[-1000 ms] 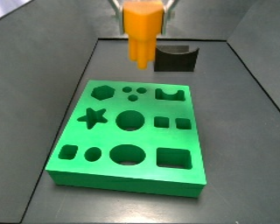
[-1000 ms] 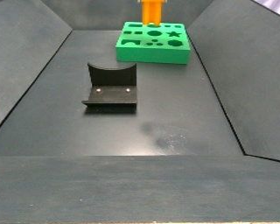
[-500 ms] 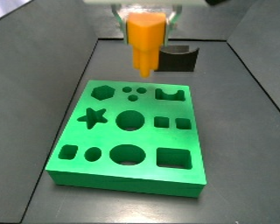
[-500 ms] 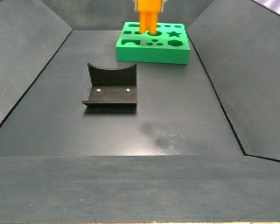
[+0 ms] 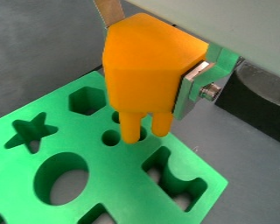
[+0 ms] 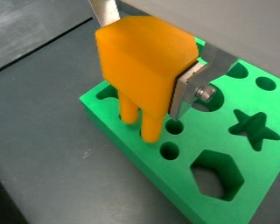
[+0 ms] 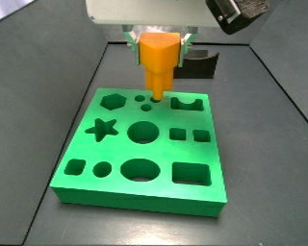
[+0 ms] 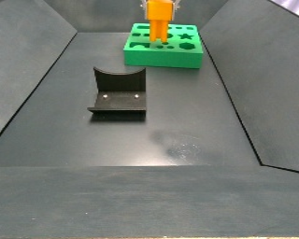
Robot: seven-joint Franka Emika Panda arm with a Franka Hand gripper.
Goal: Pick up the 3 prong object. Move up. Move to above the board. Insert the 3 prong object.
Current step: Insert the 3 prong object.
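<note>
Your gripper (image 7: 161, 50) is clamped on the orange peg block (image 7: 160, 63), hanging just above the green board (image 7: 86, 161)'s three small holes (image 7: 151, 100). Line up each leg, then lower straight and slowly.

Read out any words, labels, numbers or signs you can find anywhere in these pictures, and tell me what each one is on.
None: no readable text shows in any view.
The orange peg block, held in the claw above the green board, is plain.
The green board carries only shaped cutouts, no markings.
The fixture and the dark floor show no labels.
</note>
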